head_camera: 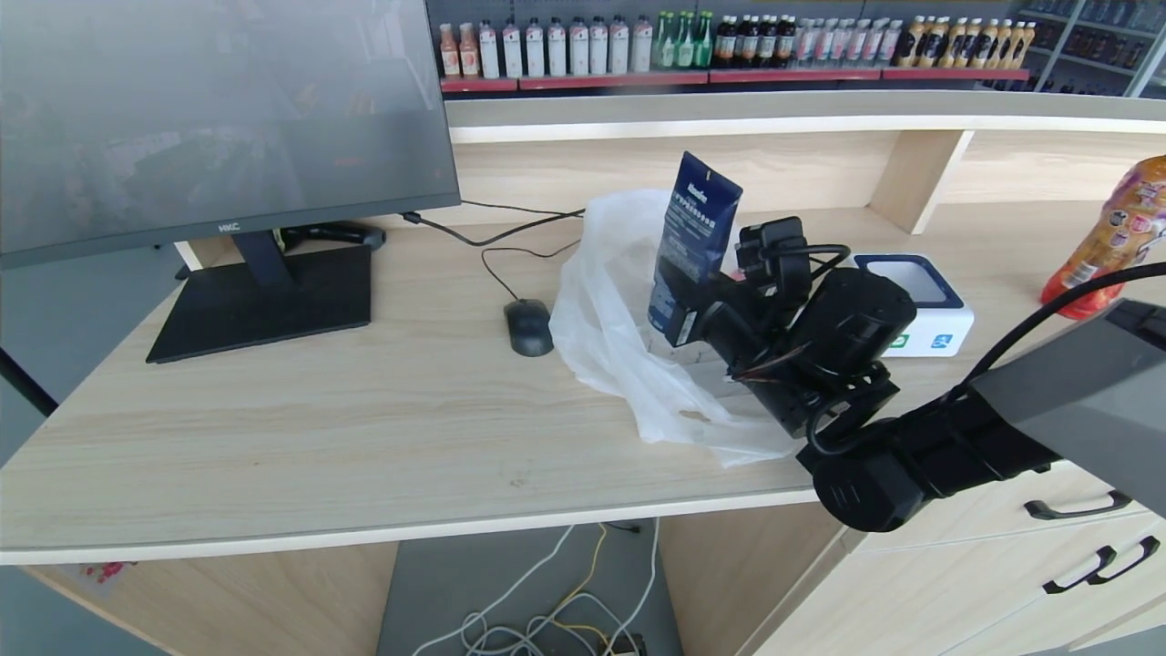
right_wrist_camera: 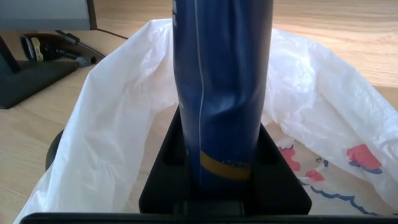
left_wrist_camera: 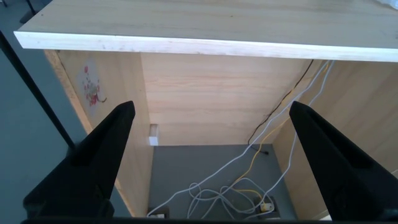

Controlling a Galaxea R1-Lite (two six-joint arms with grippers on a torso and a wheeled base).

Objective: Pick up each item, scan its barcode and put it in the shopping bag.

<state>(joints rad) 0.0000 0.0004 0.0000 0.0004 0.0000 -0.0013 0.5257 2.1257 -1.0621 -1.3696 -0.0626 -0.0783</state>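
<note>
Right arm: right jaws pinching the lower end of the tall dark blue foil pouch. In the right wrist view the pouch stands between my two black fingers and is dented where they press. It is held nearly upright, top end free.

Position: the pouch is at the open mouth of the crumpled white plastic shopping bag, which lies slumped on the pale wooden tabletop. The bag's walls rise on both sides of the pouch. I cannot tell whether its lower end is already past the rim.

Judgement: a grip at the bottom keeps the printed faces uncovered for reading. Holding it upright suits a narrow drop into a limp opening. The white box scanner with a dark-rimmed window sits just beside my arm, on the side away from the bag, so I judge this to be the bagging step.

Left arm: left jaws spread wide and empty, held just beyond the tabletop edge at about table height, out of the way.

Remaining: an orange drink bottle stands well apart, beyond the scanner, not yet bagged.

Risk: the bag may fold shut under the pouch.
</note>
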